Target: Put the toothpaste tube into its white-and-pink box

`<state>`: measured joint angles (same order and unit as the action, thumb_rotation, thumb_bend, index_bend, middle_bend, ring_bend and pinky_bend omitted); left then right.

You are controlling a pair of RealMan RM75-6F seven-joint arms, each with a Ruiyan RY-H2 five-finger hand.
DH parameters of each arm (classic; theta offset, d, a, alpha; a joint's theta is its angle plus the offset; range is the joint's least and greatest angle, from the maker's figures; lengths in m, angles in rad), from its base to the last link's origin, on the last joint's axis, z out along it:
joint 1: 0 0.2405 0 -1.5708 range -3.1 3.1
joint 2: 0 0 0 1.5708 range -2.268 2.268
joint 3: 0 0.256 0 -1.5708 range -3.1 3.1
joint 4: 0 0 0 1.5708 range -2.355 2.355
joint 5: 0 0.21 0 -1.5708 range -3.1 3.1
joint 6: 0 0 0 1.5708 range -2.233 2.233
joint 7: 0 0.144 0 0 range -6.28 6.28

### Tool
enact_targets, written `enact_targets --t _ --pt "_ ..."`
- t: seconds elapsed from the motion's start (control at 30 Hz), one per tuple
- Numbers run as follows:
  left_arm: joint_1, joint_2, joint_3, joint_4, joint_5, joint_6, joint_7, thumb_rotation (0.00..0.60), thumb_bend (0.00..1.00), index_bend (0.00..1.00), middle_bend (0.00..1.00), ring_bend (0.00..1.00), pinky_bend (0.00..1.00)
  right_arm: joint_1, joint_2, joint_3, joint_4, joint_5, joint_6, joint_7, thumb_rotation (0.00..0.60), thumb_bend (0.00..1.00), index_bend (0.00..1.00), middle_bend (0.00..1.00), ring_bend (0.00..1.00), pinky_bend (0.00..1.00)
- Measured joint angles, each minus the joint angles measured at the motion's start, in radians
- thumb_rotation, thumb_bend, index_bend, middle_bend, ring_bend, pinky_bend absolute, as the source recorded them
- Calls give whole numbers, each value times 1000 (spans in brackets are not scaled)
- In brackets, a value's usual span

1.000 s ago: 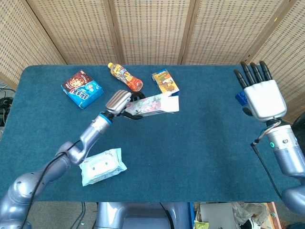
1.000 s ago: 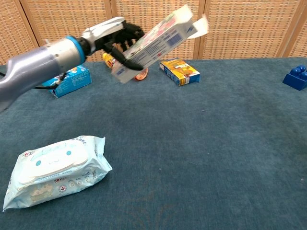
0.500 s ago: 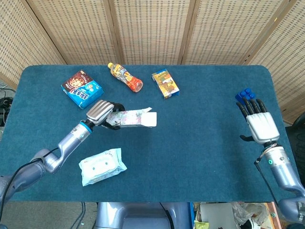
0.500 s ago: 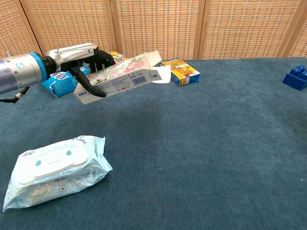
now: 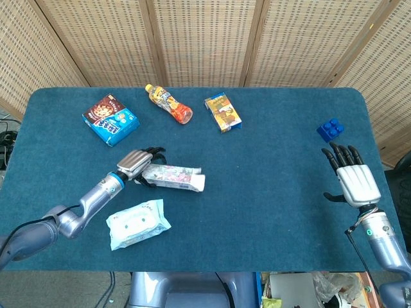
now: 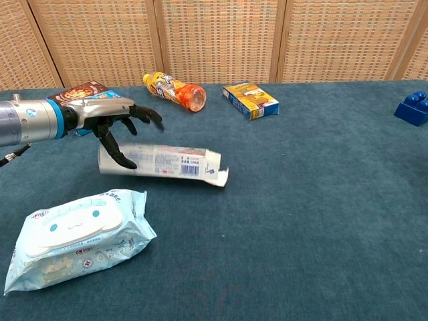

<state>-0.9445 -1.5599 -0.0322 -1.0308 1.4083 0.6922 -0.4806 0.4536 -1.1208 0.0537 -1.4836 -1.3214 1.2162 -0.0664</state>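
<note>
Wipes pack lies nearest on the table. Just beyond it the white-and-pink box is tilted, still settling onto the table, flap open to the right; the toothpaste tube is not visible, perhaps inside. The left hand hangs over the box's left end, fingers spread and seemingly released. The right hand is open, well apart. Farther back sit a bottle, yellow carton, blue snack box and blue brick

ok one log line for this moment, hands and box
left hand: fingers spread over box | box: tilted, still settling onto table, flap open | right hand: open, empty
</note>
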Motion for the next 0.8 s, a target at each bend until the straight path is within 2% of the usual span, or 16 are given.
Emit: enact_targets --t 0.1,0.3,0.4,0.6,0.73,0.8 --pt "14 52 -8 -66 -14 8 7 600 168 0 0 0 4 -20 -12 -2 2 -14 20 8 600 0 0 0 0 0" --pt "99 191 -13 -218 -33 133 75 600 167 0 0 0 0 -68 -18 -11 -4 -57 89 20 600 0 0 0 0 0" --pt "167 248 -12 -299 -53 238 161 600 166 0 0 0 0 -99 -22 -22 -5 -85 129 20 600 0 0 0 0 0" --pt "355 346 6 -500 -118 512 425 600 166 0 0 0 0 -170 -29 -48 -16 -127 204 22 600 0 0 0 0 0" --pt "515 407 43 -653 -153 696 569 600 165 0 0 0 0 -211 -40 -58 -21 -155 264 18 600 0 0 0 0 0" --pt "579 434 65 -710 -162 752 606 600 165 0 0 0 0 -232 -46 -63 -25 -172 295 12 600 0 0 0 0 0"
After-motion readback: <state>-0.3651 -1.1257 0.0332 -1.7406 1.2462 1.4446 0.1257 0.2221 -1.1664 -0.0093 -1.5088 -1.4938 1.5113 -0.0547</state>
